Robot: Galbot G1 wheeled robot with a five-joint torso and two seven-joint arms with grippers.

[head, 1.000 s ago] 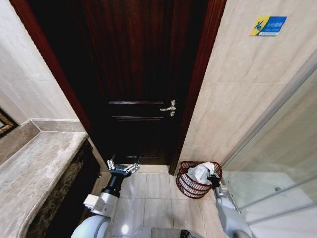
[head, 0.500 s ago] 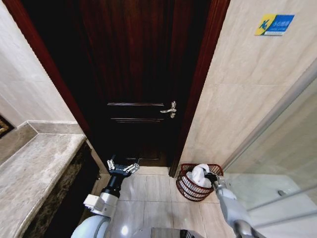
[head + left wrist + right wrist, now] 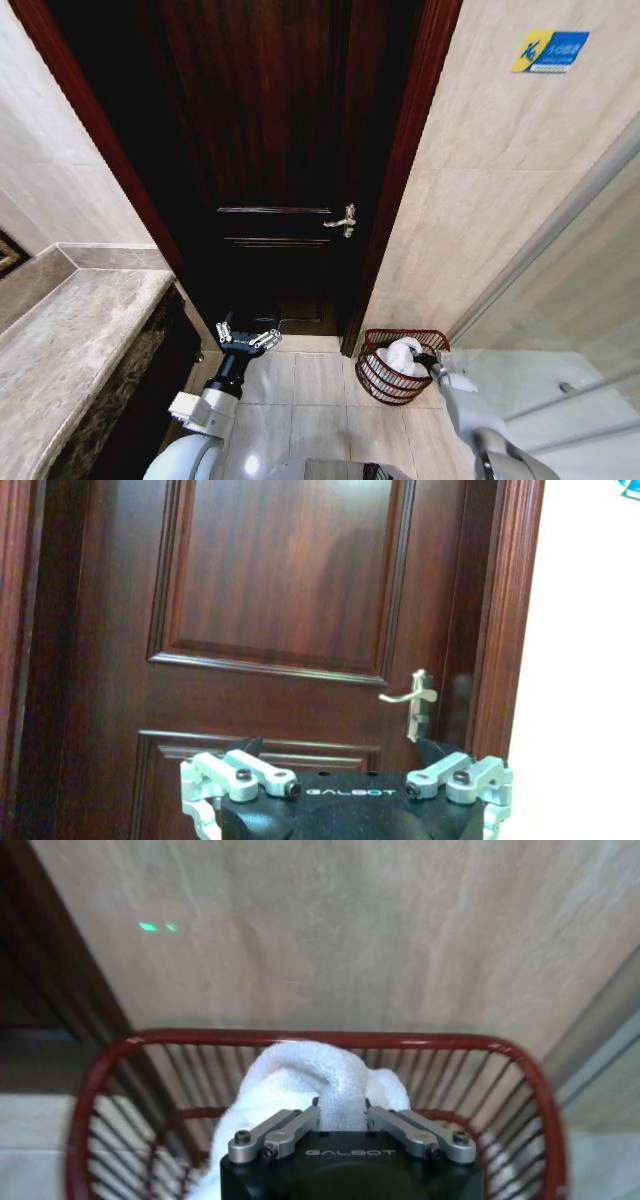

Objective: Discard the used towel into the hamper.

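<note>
- The right gripper (image 3: 343,1119), dipped inside the round reddish-brown wire hamper (image 3: 374,372), pinches a fold of the white terry towel (image 3: 310,1074) between closed fingers.
- The hamper stands on the tiled floor just beside the dark wooden door (image 3: 270,150), against the beige wall.
- The drop-off step looks nearly finished; what remains, by my reading, is to release the cloth and lift clear.
- The left gripper (image 3: 247,338) hangs idle before the door, jaws spread, holding nothing.

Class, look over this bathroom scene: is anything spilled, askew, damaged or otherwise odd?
Nothing stands out. The hamper stands upright by the wall, the white towel sits inside its rim, pinched by the right gripper; left gripper idles.
</note>
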